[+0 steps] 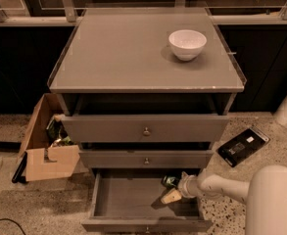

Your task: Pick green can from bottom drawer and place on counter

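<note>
The green can (169,181) lies at the back right of the open bottom drawer (133,223), just under the middle drawer's front. My gripper (175,189) reaches into the drawer from the right on a white arm (221,187). It sits right beside the can, close enough to touch or nearly touch it. The counter (133,53) is the grey top of the cabinet with a clear raised rim.
A white bowl (187,44) stands on the counter at the back right. The two upper drawers (145,129) are pushed in less far than the top. An open cardboard box (47,146) stands on the floor at left. A black flat device (243,146) lies on the floor at right.
</note>
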Controlling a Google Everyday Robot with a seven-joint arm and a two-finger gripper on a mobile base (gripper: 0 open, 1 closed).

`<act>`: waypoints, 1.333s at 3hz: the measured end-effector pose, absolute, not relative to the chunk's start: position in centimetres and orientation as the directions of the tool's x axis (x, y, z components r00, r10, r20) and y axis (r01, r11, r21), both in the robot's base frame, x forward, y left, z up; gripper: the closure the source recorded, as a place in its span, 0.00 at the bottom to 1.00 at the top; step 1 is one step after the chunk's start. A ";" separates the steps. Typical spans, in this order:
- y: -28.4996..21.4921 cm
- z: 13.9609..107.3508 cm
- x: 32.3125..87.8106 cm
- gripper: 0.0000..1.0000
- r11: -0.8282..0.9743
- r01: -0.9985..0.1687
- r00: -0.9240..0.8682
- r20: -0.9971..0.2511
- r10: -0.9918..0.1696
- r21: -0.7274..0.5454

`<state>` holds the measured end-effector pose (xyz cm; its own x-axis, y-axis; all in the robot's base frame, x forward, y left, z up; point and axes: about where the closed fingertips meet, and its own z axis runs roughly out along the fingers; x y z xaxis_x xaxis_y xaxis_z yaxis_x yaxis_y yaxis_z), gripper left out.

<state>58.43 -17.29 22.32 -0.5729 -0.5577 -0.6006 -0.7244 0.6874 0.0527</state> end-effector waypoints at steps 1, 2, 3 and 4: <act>-17.3 22.3 58.4 0.00 0.688 -0.724 -0.573 -0.600 -0.558 0.053; -18.0 21.2 59.0 0.00 0.697 -0.715 -0.584 -0.590 -0.557 0.050; -18.9 19.9 59.8 0.00 0.707 -0.705 -0.598 -0.580 -0.554 0.051; -19.7 18.8 60.0 0.00 0.720 -0.691 -0.616 -0.570 -0.544 0.059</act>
